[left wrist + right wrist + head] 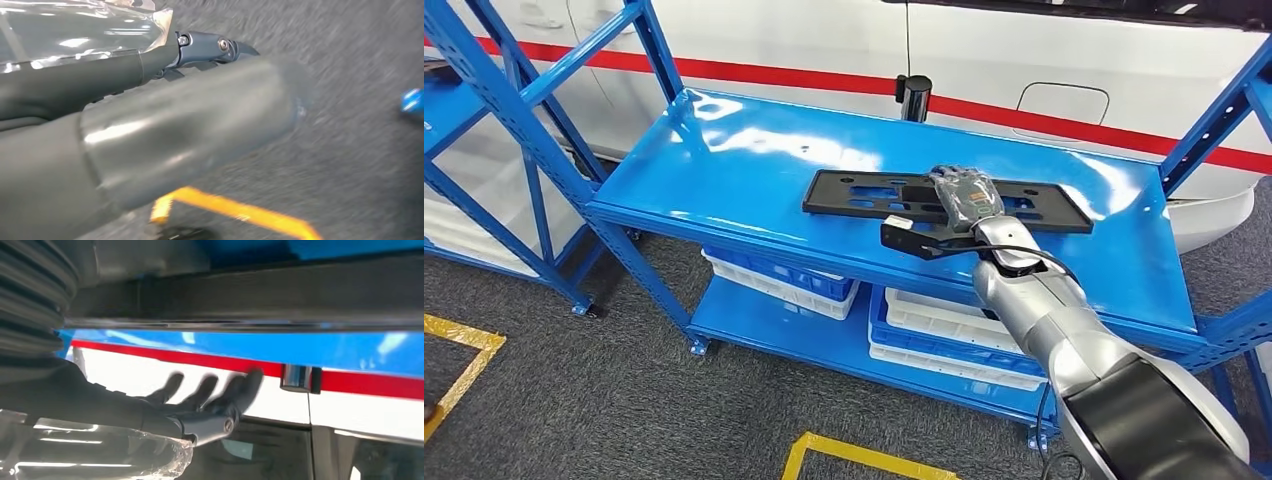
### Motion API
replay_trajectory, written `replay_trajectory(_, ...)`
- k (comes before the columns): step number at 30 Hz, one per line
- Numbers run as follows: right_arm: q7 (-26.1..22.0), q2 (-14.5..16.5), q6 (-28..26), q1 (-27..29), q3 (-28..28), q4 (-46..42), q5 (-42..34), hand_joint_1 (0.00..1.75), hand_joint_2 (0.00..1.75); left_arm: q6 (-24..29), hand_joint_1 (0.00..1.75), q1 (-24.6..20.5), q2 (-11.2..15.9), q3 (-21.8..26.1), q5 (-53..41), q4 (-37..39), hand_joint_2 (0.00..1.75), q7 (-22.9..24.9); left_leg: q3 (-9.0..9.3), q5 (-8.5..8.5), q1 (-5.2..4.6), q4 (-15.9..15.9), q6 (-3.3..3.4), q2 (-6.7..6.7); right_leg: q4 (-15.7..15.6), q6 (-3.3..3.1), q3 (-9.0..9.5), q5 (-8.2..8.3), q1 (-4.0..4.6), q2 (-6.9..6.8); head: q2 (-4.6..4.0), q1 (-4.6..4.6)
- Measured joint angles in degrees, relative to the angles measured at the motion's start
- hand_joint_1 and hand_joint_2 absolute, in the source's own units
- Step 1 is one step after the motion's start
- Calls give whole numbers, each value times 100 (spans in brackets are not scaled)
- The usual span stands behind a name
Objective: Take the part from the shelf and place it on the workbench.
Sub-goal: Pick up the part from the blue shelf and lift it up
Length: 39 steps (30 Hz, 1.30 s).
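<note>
We read no writing. Our right hand [965, 194] is closing its fingers on the long flat black plastic part [854, 192] on the glossy blue metal shelf [724, 160]; left hand's state unclear.

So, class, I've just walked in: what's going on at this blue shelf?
The robot's right hand reaches over a flat black part lying on the top of the blue shelf. Its fingers are closing; whether they touch the part is unclear. The part is not lifted yet. The left hand hangs over the floor.
</note>
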Motion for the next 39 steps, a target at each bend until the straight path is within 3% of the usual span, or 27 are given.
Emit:
replay_trajectory(2, -48, 8, -4, 23, -15, 7, 7, 175, 175, 130, 0, 2, -5, 53, 8, 1, 0, -174, -393, -271, 73, 653, -92, 5, 2, -29, 14, -21, -1, 1, 1, -4)
replay_trajectory(3, -77, 9, -9, 39, -27, 10, 9, 175, 175, 210, 0, 5, -10, 70, 4, 1, 44, -221, -531, -296, 110, 816, -130, 13, 5, -26, 19, -35, -5, 3, 1, -5)
replay_trajectory(4, -113, 9, -14, 51, -44, 12, 7, 175, 175, 285, 0, 9, -14, 86, -1, 1, 87, -257, -571, -213, 149, 782, -164, 27, 10, -12, 29, -50, -14, 7, 1, -6)
replay_trajectory(6, -198, 9, -31, 53, -83, 12, -3, 175, 175, 404, 0, 11, -18, 116, -8, 1, 175, -317, -341, 222, 222, 157, -229, 62, 30, 47, 66, -96, -40, 14, -1, -6)
replay_trajectory(7, -254, 9, -45, 46, -100, 9, -14, 175, 175, 442, 0, 9, -23, 132, -7, 1, 175, -351, -182, 390, 240, -233, -251, 72, 47, 83, 84, -121, -45, 17, -1, -9)
replay_trajectory(8, -326, 9, -64, 38, -113, 7, -30, 175, 175, 464, 0, 7, -28, 150, -4, 1, 131, -391, -63, 469, 245, -518, -242, 76, 59, 119, 88, -141, -43, 18, 0, -8)
replay_trajectory(11, -635, 16, -143, 32, -168, -33, -124, 175, 175, 466, 0, 13, -44, 205, 4, 1, 131, -543, 30, 510, 198, -705, -114, 59, 73, 212, 63, -177, -4, 21, 1, -1)
replay_trajectory(12, -758, 16, -171, 33, -198, -63, -175, 175, 175, 473, 0, 14, -48, 224, 6, 1, 175, -587, 40, 564, 181, -709, -99, 51, 76, 221, 61, -184, 2, 20, 1, 2)
replay_trajectory(14, -1015, 7, -222, 30, -270, -154, -311, 175, 175, 517, 0, 8, -52, 261, 9, 1, 175, -631, 36, 595, 145, -719, -99, 38, 76, 204, 64, -185, 9, 14, 2, 10)
replay_trajectory(19, -1491, -100, -189, -14, -472, -560, -700, 175, 175, 598, 0, 13, -50, 337, 9, 1, 175, -641, 30, 580, 73, -716, -17, 17, 21, 218, 80, -174, -27, -2, 0, 13)
replay_trajectory(25, -1546, -260, -103, -97, -590, -919, -815, 175, 175, 604, 0, 14, -51, 360, 6, 1, 175, -641, 29, 570, 63, -715, 18, -2, -9, 241, 99, -168, -34, -16, -1, 14)
replay_trajectory(29, -1546, -294, -100, -96, -627, -1025, -826, 175, 175, 604, 0, 11, -52, 361, 2, 1, 175, -641, 29, 567, 55, -712, 23, 0, -14, 344, 98, -168, -46, -15, 0, 11)
replay_trajectory(39, -1546, -331, -100, -96, -651, -1095, -827, 175, 175, 607, 0, 12, -54, 371, 1, 1, 175, -641, 31, 568, 73, -712, 22, 0, 4, 347, 88, -171, -26, -15, 0, 10)
